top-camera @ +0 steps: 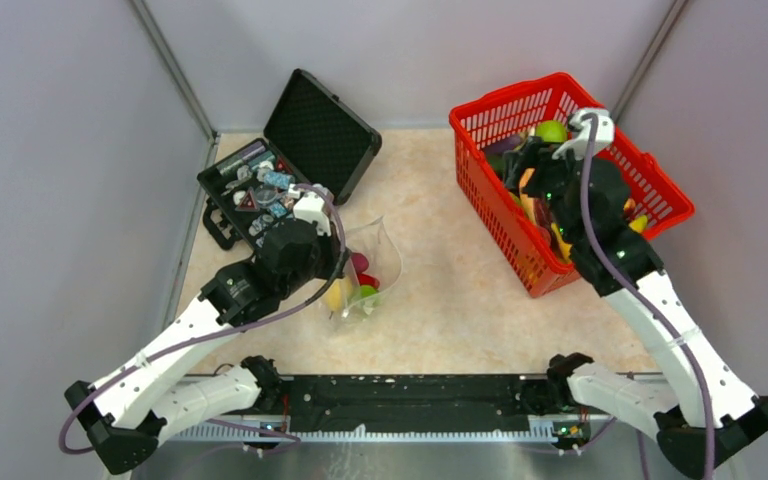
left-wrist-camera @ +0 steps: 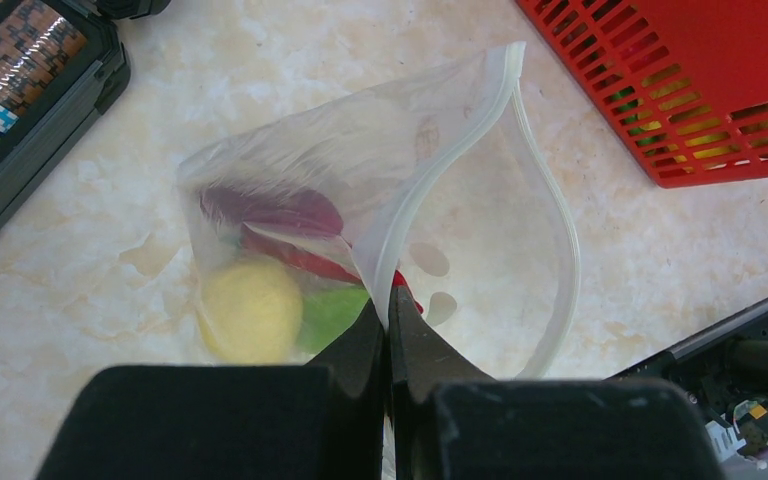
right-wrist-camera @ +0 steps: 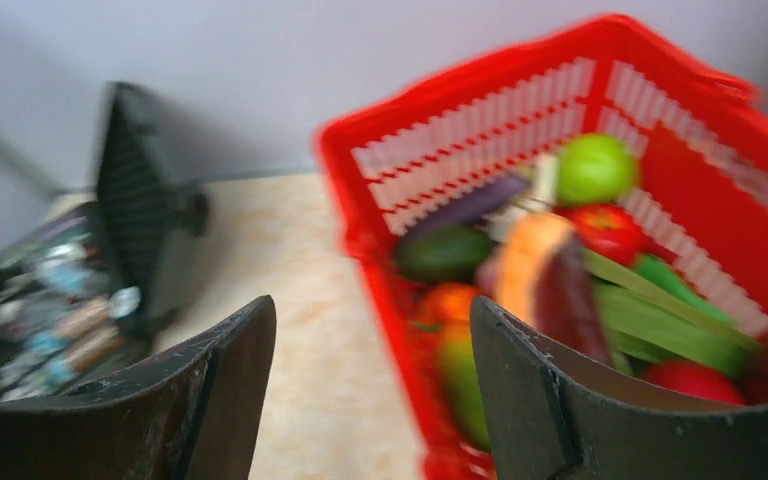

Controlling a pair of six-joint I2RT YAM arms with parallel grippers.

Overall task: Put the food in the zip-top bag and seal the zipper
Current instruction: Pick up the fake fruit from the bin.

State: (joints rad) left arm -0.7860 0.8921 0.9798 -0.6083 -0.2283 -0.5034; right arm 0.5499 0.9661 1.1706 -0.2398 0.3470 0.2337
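Note:
The clear zip-top bag stands open on the table. Yellow, purple, red and green toy food lies in it. My left gripper is shut on the bag's whitish zipper strip and holds one side of the mouth up. The other side curves out to the right. My right gripper is open and empty over the red basket. In the basket lie a green apple, a red tomato, a dark green piece and several other pieces.
An open black case with small parts stands at the back left, close to the left arm. The basket's corner is to the right of the bag. Grey walls enclose the table.

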